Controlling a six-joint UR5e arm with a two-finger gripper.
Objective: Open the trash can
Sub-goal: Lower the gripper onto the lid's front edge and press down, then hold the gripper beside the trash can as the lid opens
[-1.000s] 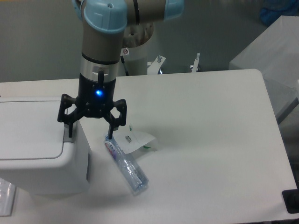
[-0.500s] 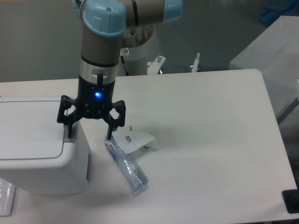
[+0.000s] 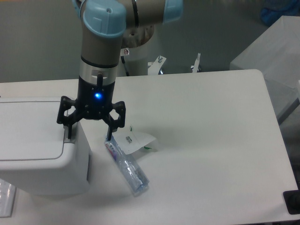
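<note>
The trash can (image 3: 37,150) is a large white boxy bin at the left edge of the table, its flat lid down. A grey strip (image 3: 68,135) runs along the lid's right edge. My gripper (image 3: 89,137) hangs open over the bin's right side. Its left fingertip (image 3: 70,136) rests on or just above the grey strip. The right fingertip (image 3: 109,137) hangs past the bin's right wall, over the table.
A clear plastic bottle (image 3: 126,166) lies on the table just right of the bin, under the right finger. A crumpled white wrapper (image 3: 136,139) lies beside it. A dark object (image 3: 292,202) sits at the table's front right corner.
The gripper has barely moved over the last second; the lid stays down.
</note>
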